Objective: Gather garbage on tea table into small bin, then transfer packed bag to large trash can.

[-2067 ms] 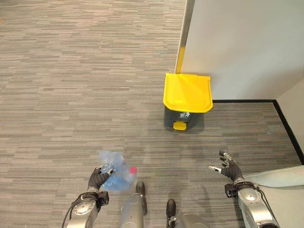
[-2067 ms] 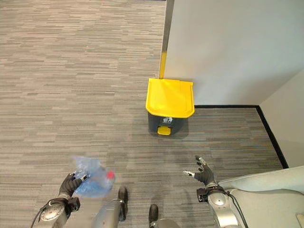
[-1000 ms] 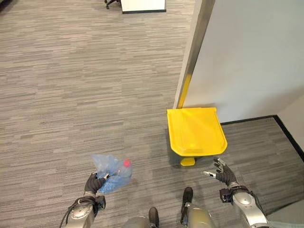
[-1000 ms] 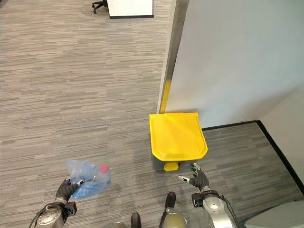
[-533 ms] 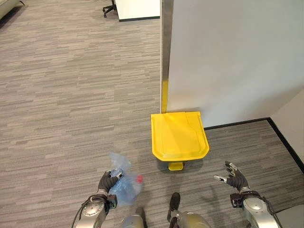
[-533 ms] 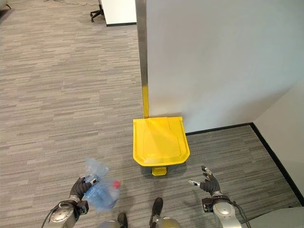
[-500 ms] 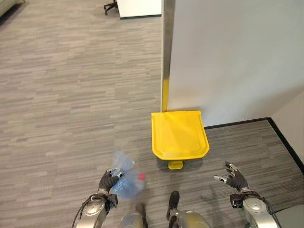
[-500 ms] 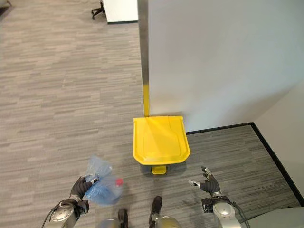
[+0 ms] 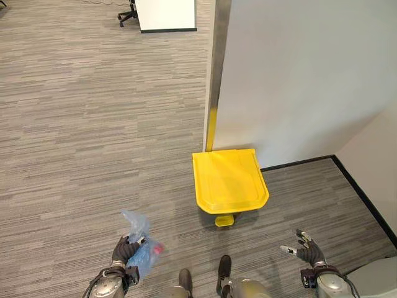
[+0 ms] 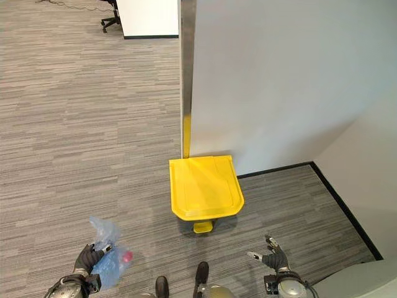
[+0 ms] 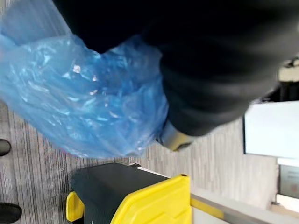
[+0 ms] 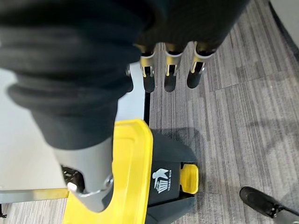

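Left eye view: left hand [image 9: 126,249] at lower left, fingers curled round the neck of a blue plastic bag [image 9: 140,243] with something red inside; the bag hangs just right of the hand. Yellow-lidded pedal bin [image 9: 229,180], lid closed, sits mid-frame against a white partition wall [image 9: 298,74]. Right hand [image 9: 307,249] at lower right, fingers spread, empty. Left wrist view: bag pressed against the dark cover, bin beyond. Right wrist view: straight fingers [image 12: 169,72] above the bin.

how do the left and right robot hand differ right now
The left robot hand is shut on the blue bag; the right robot hand is open and holds nothing. The left is beside the yellow-lidded bin on its left, the right on its right. Both hang low, short of the bin's closed lid.
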Controlling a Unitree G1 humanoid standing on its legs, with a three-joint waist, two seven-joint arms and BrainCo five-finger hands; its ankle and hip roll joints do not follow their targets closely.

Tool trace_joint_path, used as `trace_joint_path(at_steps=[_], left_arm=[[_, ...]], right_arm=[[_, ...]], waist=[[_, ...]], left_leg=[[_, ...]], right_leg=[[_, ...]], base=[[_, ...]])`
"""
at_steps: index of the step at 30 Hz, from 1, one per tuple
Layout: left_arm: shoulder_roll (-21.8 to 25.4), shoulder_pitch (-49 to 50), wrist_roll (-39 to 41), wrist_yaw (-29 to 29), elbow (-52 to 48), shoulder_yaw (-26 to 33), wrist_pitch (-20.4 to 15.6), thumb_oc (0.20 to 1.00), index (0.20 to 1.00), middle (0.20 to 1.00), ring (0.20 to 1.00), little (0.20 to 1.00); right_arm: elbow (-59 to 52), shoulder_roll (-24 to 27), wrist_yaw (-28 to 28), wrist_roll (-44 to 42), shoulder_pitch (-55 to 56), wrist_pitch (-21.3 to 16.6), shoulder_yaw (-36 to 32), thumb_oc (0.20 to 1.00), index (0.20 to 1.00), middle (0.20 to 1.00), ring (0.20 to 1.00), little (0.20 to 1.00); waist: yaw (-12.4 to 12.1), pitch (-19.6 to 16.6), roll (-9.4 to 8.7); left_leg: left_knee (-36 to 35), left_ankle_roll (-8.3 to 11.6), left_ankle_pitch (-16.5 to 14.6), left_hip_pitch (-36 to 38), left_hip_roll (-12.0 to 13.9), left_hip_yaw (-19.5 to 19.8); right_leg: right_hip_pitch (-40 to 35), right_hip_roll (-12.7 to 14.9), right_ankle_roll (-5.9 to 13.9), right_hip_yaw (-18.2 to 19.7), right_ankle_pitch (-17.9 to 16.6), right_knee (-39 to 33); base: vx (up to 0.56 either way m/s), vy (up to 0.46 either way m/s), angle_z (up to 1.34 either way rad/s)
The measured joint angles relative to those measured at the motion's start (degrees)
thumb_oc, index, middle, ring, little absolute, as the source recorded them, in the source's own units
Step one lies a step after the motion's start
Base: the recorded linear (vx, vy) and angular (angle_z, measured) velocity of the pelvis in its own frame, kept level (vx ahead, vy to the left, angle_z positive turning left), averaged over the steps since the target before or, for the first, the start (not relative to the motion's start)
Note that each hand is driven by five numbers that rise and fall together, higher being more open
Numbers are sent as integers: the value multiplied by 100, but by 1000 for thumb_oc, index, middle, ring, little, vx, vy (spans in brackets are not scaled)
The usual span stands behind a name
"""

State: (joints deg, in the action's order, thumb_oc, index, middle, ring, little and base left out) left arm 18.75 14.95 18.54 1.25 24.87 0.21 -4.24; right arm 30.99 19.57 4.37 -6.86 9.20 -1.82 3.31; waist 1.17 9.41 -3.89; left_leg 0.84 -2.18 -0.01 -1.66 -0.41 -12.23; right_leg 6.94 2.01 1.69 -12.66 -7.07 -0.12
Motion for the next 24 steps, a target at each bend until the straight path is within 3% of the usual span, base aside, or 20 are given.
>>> trace_joint_path(at_steps=[7, 11, 13, 15, 16, 18, 19, 22, 24], left_arm=[[51, -111, 0, 61, 6, 4, -1, 200, 200, 200, 200, 200], [61, -281, 3, 91, 3, 8, -3, 200, 200, 200, 200, 200], [50, -378, 4, 106, 7, 4, -8, 200, 200, 200, 200, 200], [40, -469, 5, 107, 8, 3, -10, 200, 200, 200, 200, 200], [36, -576, 5, 101, 38, -13, -5, 200, 200, 200, 200, 200], [12, -575, 5, 107, 66, 7, -10, 200, 200, 200, 200, 200], [-3, -588, 2, 107, 109, -7, -9, 200, 200, 200, 200, 200], [-35, -588, -1, 110, 119, -24, -3, 200, 200, 200, 200, 200], [-110, -600, 0, 99, 84, -16, -9, 200, 200, 200, 200, 200]], right_arm=[[12, -2, 0, -1, -243, 4, -4, 1000, 1000, 1000, 1000, 1000], [15, -16, 5, -11, -377, 2, -7, 1000, 1000, 1000, 1000, 1000], [7, -12, 7, -36, -398, -1, -4, 1000, 1000, 1000, 1000, 1000], [-1, -4, 9, -54, -392, -1, 10, 1000, 1000, 1000, 1000, 1000], [0, -6, 19, -56, -406, 0, 6, 1000, 1000, 1000, 1000, 1000], [4, -17, 19, -55, -373, 3, 30, 1000, 1000, 1000, 1000, 1000], [15, -25, 21, -55, -327, 17, 10, 1000, 1000, 1000, 1000, 1000], [15, -10, 19, -69, -190, 63, -95, 1000, 1000, 1000, 1000, 1000], [6, 56, 31, -106, -340, 69, -209, 1000, 1000, 1000, 1000, 1000]], waist=[[-44, 107, 73], [-20, 270, 97], [0, 368, 66], [26, 488, 79], [135, 589, 95], [142, 613, 74], [266, 617, 58], [297, 584, 10], [258, 595, 269]], left_leg=[[-18, -142, -71, 89, -104, -102], [-38, -196, -191, 186, -218, -89], [-45, -342, -256, 208, -294, -14], [-9, -422, -326, 194, -315, 75], [78, -423, -376, 199, -314, 238], [105, -401, -505, 380, -347, 282], [271, -333, -724, 454, -379, 556], [323, -113, -959, 771, -376, 892], [370, 54, -1027, 726, -83, 1256]], right_leg=[[54, 94, -5, 172, 3, 166], [391, 291, 202, 238, 351, 1056], [849, 438, 354, 377, 767, 1848], [1240, 479, 455, 373, 801, 1939], [1430, 557, 585, 295, 706, 1173], [1571, 601, 623, 299, 567, 679], [1493, 666, 713, 286, 491, 132], [929, 587, 615, 493, 403, 18], [932, 327, 572, 472, 482, 174]], base=[[51, 97, -9], [112, 87, 0], [181, 22, 11], [299, -13, 24], [327, -36, 40], [311, -69, 47], [311, -84, 57], [258, -81, 57], [203, -95, 24]])
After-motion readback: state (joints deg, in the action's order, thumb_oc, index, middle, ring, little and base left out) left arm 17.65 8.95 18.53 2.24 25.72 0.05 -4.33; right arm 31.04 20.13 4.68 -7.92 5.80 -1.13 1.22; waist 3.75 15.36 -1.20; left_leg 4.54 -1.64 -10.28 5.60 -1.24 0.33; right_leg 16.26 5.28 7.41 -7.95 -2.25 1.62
